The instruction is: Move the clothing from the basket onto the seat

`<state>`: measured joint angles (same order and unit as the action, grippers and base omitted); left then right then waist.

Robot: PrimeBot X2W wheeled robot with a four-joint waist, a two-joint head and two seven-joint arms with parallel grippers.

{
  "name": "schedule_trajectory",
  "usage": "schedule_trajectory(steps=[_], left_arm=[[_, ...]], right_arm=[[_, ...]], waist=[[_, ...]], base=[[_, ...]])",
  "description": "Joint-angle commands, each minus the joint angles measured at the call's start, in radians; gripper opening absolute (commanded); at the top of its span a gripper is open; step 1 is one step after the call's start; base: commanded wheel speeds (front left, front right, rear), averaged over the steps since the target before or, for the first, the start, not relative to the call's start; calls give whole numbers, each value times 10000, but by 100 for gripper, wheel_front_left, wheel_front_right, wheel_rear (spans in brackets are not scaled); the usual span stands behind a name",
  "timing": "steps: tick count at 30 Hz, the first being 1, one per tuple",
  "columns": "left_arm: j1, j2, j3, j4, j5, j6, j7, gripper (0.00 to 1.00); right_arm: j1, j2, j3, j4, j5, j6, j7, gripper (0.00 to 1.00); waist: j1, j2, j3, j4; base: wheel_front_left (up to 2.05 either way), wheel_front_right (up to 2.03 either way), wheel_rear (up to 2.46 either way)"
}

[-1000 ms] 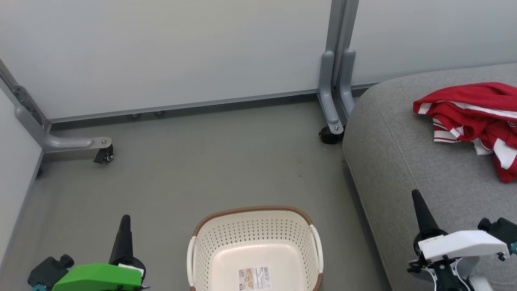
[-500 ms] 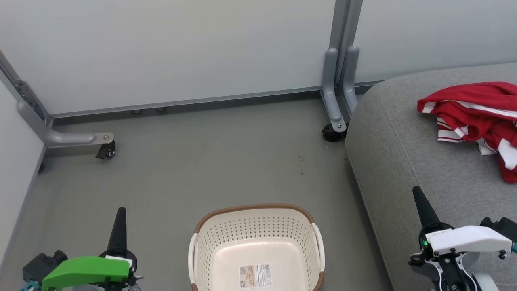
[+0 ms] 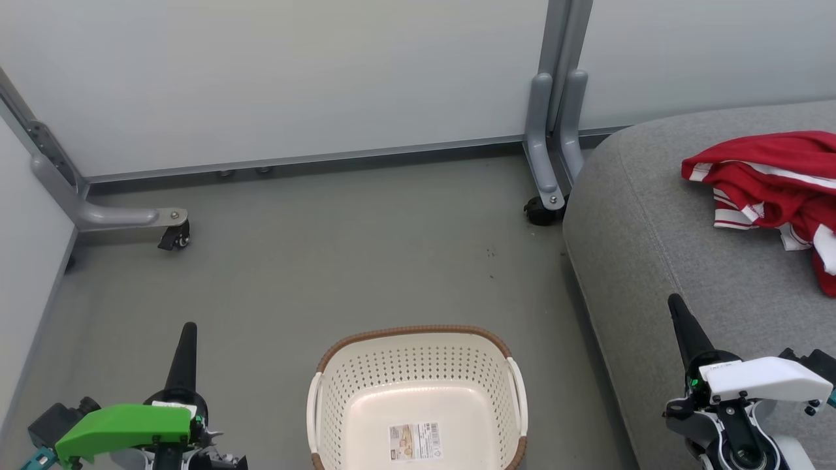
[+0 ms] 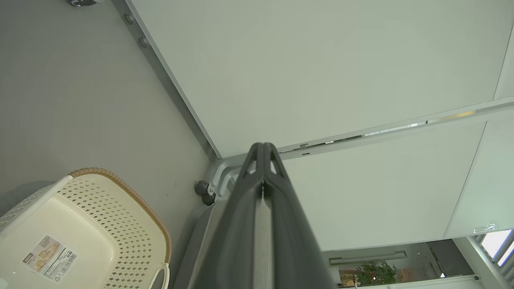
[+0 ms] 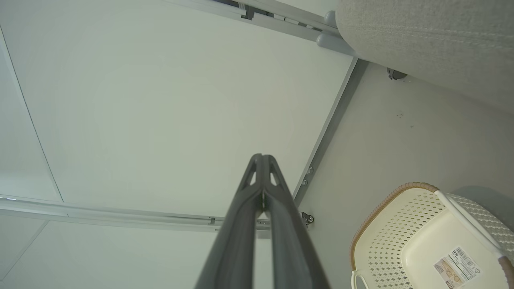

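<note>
The basket (image 3: 413, 330) stands on the grey floor (image 3: 339, 261) at the bottom middle of the head view, cut by the lower edge. Its smooth cream bottom shows, and a white sticker (image 3: 414, 442) lies flat on it. The sticker carries a black barcode at its upper right, a small tan picture at its left and a few lines of print. The print is too small to read in any view.

The clothing (image 3: 771, 186) lies in a rumpled red heap on the seat (image 3: 653, 228), towards the right edge of the head view, well apart from the basket. White patches and red-and-white striped trim show along its lower folds. No writing on the fabric can be made out.

The left claw (image 3: 189, 329) hangs over the floor to the left of the basket, under a green cover (image 3: 121, 424). Its two dark fingers are pressed together at the tips, with nothing between them. The right claw (image 3: 675, 305) hangs over the near part of the seat, under a white cover (image 3: 764, 378). Its fingers are likewise closed at the tips and hold nothing. A small dark marking sits on the white cover, too small to read.

Pale partition panels (image 3: 294, 78) on grey castor feet (image 3: 173, 232) stand behind the floor.
</note>
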<state>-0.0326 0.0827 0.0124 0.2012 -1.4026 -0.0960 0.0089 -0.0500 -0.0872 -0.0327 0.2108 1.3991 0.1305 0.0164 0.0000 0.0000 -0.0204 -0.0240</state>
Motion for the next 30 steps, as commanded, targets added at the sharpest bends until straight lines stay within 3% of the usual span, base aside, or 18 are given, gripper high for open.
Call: schedule_trajectory(steps=[1,30], left_arm=[[-244,66,87,20,-264,-68,67,0],[-776,0,579,407,-2295,-366,690,0]], right_arm=[[-231,-13,-66,-1,234,5,71,0],[-591,114,-462,316,2262,4,688,0]], waist=[[0,0,12,12],[0,0,211,215]], base=[[0,0,0],[0,0,0]])
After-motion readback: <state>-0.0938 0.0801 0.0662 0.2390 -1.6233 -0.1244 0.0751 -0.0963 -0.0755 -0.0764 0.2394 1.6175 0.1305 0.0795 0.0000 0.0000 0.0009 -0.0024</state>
